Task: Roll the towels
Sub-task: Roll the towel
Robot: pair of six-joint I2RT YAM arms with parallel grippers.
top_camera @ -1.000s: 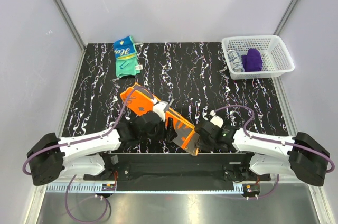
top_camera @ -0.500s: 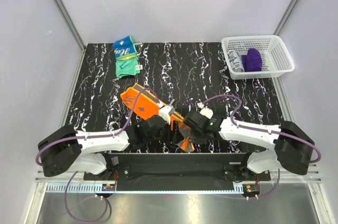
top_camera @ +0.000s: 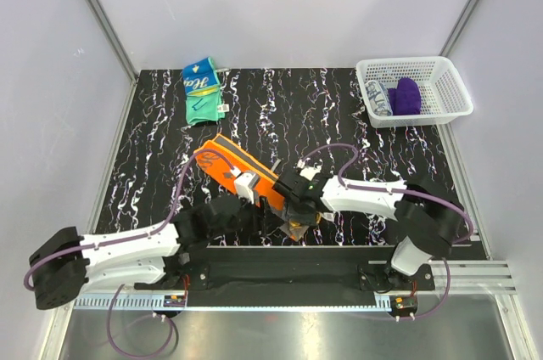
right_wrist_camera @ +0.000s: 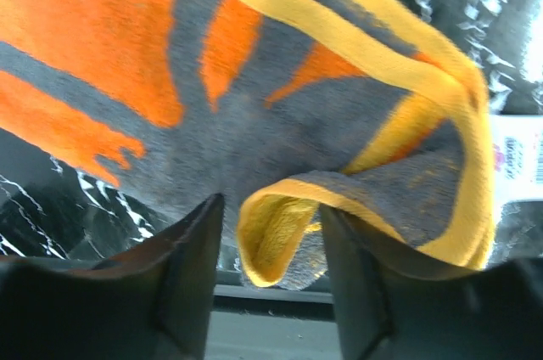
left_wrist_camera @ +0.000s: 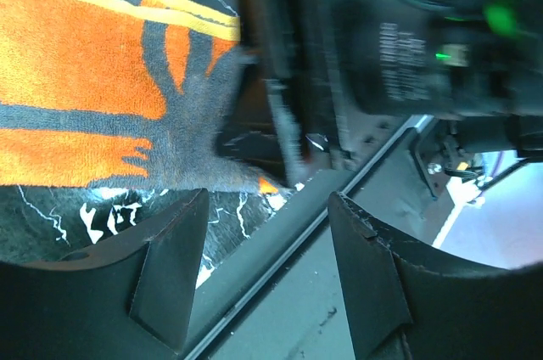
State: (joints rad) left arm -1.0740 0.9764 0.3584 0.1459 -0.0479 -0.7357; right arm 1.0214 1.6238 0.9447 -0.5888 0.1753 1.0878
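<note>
Probably a robotics lab test cell: plain pale panels point(top_camera: 280, 3) in aluminium posts point(top_camera: 99, 12) box in a black marbled tabletop point(top_camera: 288, 105), with two cabled robot arms point(top_camera: 127, 245) bolted to a rail point(top_camera: 280, 271) at its near edge.

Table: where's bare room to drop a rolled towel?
Free: back strip between teal towel and basket; right side, between basket and right arm. Crowded: near centre, left gripper and right gripper at orange towel.
</note>
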